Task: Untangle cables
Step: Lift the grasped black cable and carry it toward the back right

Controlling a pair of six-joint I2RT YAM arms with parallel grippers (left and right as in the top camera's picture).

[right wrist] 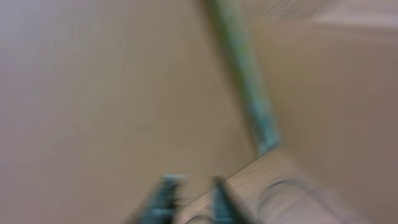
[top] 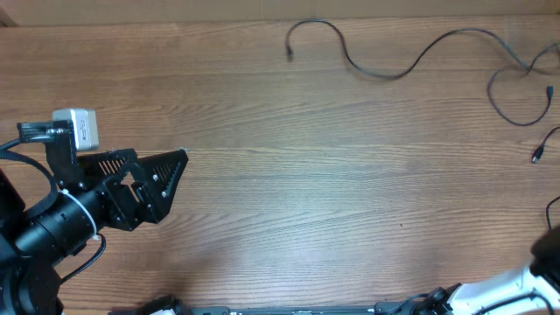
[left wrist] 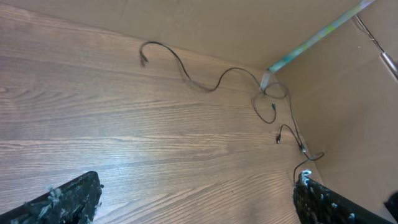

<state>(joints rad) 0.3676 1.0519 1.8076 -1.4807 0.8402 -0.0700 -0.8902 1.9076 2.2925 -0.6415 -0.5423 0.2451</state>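
Several thin black cables lie at the table's far right. One long cable (top: 385,70) snakes from a plug end at the top centre toward the right edge. Shorter cables with plug ends (top: 535,156) lie near the right edge. In the left wrist view the long cable (left wrist: 205,84) runs to a loose tangle (left wrist: 273,99) by the corner. My left gripper (top: 175,179) is open and empty over the left of the table, far from the cables; its fingers also show in the left wrist view (left wrist: 196,199). My right gripper (right wrist: 193,199) is blurred, its fingers a little apart, with nothing seen between them.
Brown cardboard walls close the table's back and right sides (left wrist: 348,93). A taped green-white seam (left wrist: 317,37) runs up the corner. The right arm's white base (top: 516,289) sits at the bottom right. The wooden table (top: 332,192) is between my left gripper and the cables.
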